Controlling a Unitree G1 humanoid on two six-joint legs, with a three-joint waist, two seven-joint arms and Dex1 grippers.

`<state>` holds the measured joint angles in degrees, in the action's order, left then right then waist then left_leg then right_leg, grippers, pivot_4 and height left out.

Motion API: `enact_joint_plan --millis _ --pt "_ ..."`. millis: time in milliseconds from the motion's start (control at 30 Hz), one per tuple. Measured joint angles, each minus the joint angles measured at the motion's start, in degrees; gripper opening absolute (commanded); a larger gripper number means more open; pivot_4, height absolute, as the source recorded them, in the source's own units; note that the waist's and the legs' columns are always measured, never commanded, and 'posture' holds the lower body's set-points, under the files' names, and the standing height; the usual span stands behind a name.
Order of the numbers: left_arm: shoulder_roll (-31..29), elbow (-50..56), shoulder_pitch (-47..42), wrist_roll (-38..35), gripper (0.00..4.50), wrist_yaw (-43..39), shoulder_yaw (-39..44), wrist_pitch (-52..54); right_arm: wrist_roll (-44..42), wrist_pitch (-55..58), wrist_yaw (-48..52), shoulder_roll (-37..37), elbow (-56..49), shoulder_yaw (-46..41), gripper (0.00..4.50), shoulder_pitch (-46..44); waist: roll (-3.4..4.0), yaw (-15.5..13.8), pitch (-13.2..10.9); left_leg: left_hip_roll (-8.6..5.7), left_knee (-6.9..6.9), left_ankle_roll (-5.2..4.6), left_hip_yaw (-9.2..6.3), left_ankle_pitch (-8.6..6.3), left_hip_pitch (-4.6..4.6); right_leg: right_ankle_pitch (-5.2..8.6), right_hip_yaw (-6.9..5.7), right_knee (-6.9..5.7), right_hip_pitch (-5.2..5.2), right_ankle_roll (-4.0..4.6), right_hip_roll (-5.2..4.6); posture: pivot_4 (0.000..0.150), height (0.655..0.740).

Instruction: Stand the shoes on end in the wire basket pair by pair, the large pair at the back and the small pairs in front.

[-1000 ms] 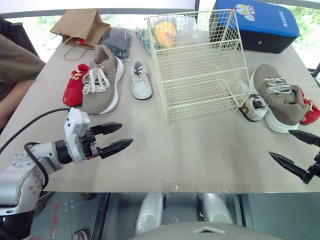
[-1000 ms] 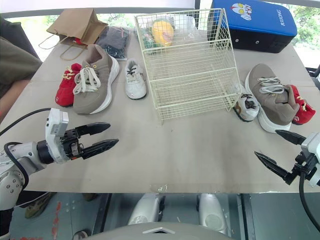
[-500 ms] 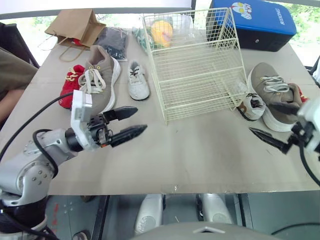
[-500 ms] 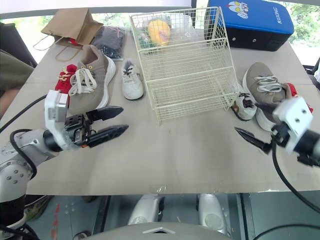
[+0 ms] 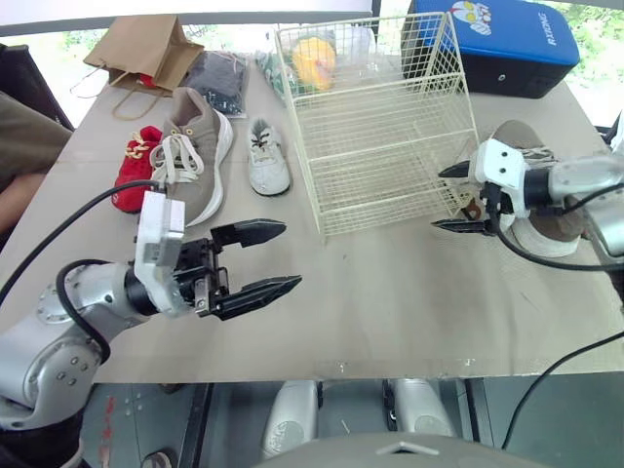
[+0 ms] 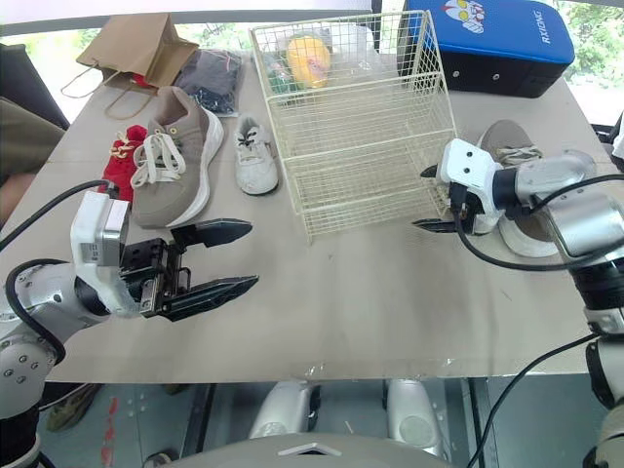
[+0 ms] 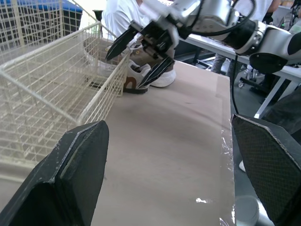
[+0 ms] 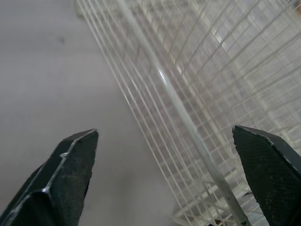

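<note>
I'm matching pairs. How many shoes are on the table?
5. Left of the basket: red shoe, tan shoe, white shoe. Right: small shoe, second tan shoe. The arm may hide more.

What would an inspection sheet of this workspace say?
Surface: grey table, bare at the front.
Job's things: wire basket holds no shoes; red shoe, large taupe shoe, small white shoe on its left; second taupe shoe, white-brown shoe on its right.
Clutter: paper bag, dark packet, blue case, yellow item behind basket.
Grippers: left gripper open over the table; right gripper open by the basket's right front corner.
Cables: black cable on each arm.
Surroundings: person's arm at the left edge.
</note>
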<state>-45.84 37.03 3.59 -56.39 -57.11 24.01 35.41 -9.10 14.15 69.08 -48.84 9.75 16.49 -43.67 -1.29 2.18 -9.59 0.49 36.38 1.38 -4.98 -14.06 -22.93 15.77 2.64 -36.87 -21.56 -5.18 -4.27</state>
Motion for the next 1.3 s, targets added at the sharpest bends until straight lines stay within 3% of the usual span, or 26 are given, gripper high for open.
enact_joint_plan --millis 133,233,800,933,1300 --pt "0.3 0.8 3.1 0.3 4.5 0.0 1.0 -1.5 2.1 -1.5 1.7 1.4 3.2 0.6 1.55 -2.4 0.02 0.0 0.0 0.0 0.0 -0.01 -0.01 0.0 0.02 0.0 0.0 -0.04 0.0 0.01 0.01 0.15 0.74" --pt "0.9 0.8 4.0 2.1 4.5 0.9 1.8 -3.5 1.1 4.3 3.4 2.1 -1.0 0.5 0.09 -2.7 0.02 -0.2 0.0 0.01 0.0 -0.01 -0.04 0.0 0.02 0.0 -0.02 -0.04 0.0 0.01 0.01 0.15 0.74" --pt "3.7 1.4 7.5 4.5 4.5 5.0 1.9 -6.7 -0.3 33.1 -2.8 6.3 -16.8 0.8 0.03 -4.4 0.01 -0.4 0.0 -0.01 0.04 -0.02 -0.05 -0.02 0.02 -0.01 -0.01 -0.15 -0.02 0.02 0.01 0.15 0.74" --pt "3.8 2.1 8.2 4.5 4.5 5.2 2.0 -7.3 0.0 36.1 -4.2 5.1 -19.2 1.7 0.03 -4.5 0.02 -1.6 0.0 -0.02 0.04 -0.03 -0.06 -0.01 0.01 -0.01 -0.03 -0.14 -0.02 0.02 0.01 0.15 0.74" --pt "4.2 2.1 8.4 4.7 4.5 6.0 1.7 -8.6 0.9 47.4 -13.7 4.4 -27.0 3.4 0.03 -2.7 0.04 -1.6 0.0 -0.06 0.04 -0.03 -0.07 -0.01 0.01 -0.01 -0.04 -0.15 -0.02 0.02 -0.01 0.15 0.74"
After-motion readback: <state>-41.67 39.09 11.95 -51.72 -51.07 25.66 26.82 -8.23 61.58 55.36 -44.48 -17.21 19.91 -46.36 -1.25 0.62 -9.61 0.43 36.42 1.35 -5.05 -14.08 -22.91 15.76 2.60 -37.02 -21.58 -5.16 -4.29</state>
